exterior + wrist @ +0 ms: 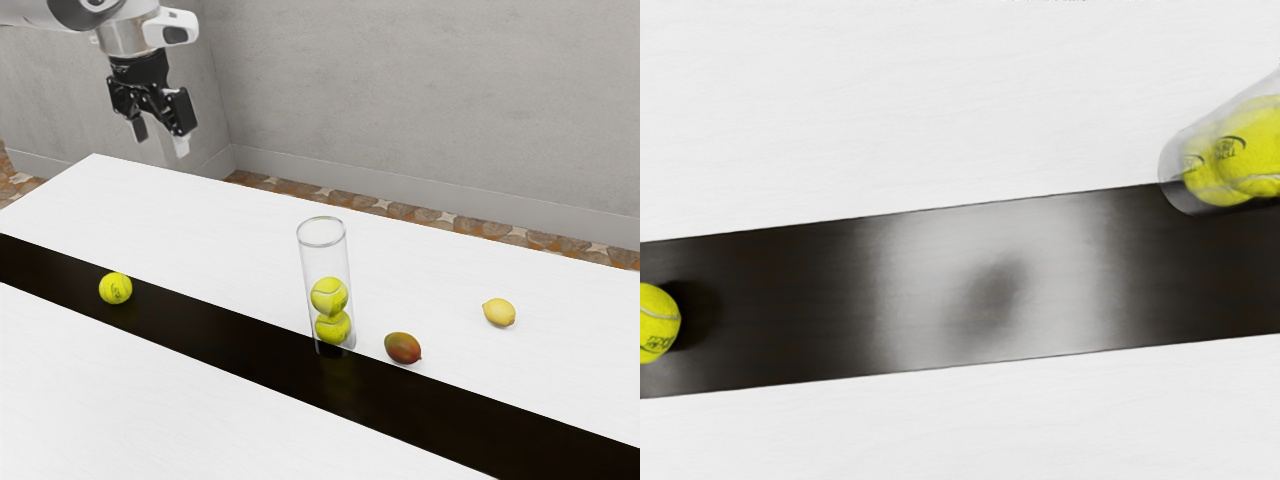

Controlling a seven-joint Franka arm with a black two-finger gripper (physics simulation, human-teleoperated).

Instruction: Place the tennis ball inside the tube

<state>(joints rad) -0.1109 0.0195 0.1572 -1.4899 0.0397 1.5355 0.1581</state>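
Tennis ball (115, 288) on blk strip (220, 330), below & off to side of claw (160, 140), spread wide w/ nothing held.

Yellow tennis ball (116, 288) on black stripe (230, 335), upright tube (324, 262) (two balls (329, 296) inside)

The counter (200, 215) has a matt white surface with faint wood-like grain, crossed by a smooth, glossy black band (240, 335) that mirrors light. The tube (322, 244) is clear and shiny, glass or plastic, I can't tell which. The tennis ball (115, 288) looks matt. The wall (420, 100) resembles dull, mottled concrete; the floor (450, 222), patterned stone.
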